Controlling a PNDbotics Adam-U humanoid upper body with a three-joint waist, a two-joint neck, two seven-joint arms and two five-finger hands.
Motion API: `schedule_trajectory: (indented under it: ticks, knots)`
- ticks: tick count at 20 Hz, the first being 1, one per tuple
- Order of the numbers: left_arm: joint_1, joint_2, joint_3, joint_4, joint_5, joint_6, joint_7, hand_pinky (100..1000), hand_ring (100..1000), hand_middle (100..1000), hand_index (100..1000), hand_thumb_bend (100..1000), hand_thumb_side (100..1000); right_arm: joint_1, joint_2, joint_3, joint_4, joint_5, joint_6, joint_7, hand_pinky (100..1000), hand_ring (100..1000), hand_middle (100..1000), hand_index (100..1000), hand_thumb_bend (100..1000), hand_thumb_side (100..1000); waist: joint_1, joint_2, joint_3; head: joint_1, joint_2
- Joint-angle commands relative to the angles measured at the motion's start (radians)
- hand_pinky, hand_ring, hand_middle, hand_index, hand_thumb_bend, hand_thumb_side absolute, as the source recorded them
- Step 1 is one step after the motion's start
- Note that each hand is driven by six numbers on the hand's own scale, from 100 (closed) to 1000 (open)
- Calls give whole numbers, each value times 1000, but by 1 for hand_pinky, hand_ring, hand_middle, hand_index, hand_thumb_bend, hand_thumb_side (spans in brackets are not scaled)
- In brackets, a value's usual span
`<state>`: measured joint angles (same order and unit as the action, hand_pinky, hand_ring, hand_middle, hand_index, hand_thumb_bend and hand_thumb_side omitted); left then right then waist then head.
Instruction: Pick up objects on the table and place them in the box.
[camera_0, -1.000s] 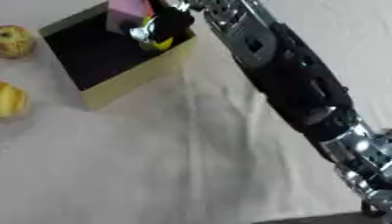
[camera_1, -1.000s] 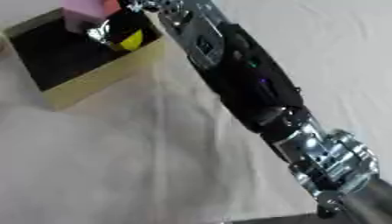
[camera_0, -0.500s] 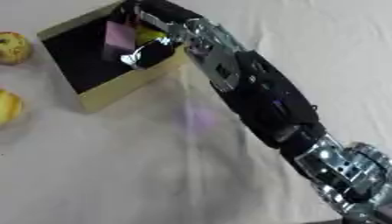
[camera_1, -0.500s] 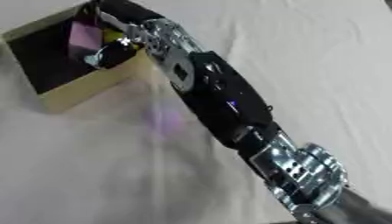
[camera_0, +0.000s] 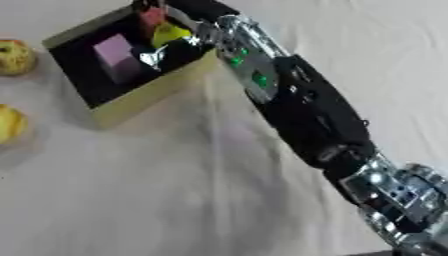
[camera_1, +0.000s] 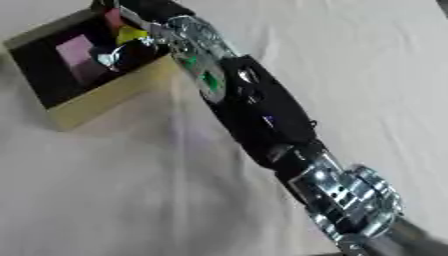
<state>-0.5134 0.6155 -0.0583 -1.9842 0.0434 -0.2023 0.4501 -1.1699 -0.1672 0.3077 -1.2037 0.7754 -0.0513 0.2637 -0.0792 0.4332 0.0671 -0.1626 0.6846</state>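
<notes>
While two yellow pastries (camera_0: 14, 56) wait on the counter (camera_0: 157, 200) left of the box (camera_0: 131, 97), they look round, light and a little soft, best cupped from above with fingers spread round the widest part. Inside the box stands a pink block (camera_0: 115, 54), stiff and flat-sided, easy to pinch across opposite faces. Further right, the right hand (camera_0: 166, 42) reaches over the box's far corner near small red and yellow pieces; whether its fingers are curled or straight I cannot tell.
</notes>
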Motion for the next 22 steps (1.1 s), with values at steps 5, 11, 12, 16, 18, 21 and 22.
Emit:
schedule_trajectory:
  ticks: [5,11,12,16,18,21,22]
  knots:
    - [13,29,15,-16,-6,3,7,765,815,789,900,529,649,22,-162,-50,-326,-291,108,-16,861,849,774,855,222,434,14,-43,-12,49,-2]
    - [33,42,20,-16,-15,8,13,765,815,789,900,529,650,109,-306,-99,-564,-552,188,-82,857,840,768,851,200,423,27,-54,-27,116,-8]
    - [36,44,21,-16,-16,9,14,765,815,789,900,529,650,125,-327,-109,-594,-587,197,-94,857,840,767,851,197,420,29,-55,-29,126,-9]
    - [47,53,22,-16,-22,14,14,766,815,788,900,527,650,186,-399,-150,-685,-699,219,-140,858,839,765,850,180,416,41,-60,-41,163,-13]
    - [51,63,21,-16,-27,16,11,766,815,786,900,525,648,217,-432,-169,-725,-742,222,-171,857,837,763,853,162,437,46,-62,-46,172,-15]
    - [61,89,19,-16,-39,22,4,766,814,784,900,522,641,268,-478,-198,-778,-803,223,-234,856,833,755,852,100,531,53,-65,-55,180,-19]
    - [65,101,18,-16,-45,25,2,766,814,784,900,522,640,284,-494,-208,-787,-822,217,-257,856,833,755,850,100,540,56,-66,-58,182,-21]
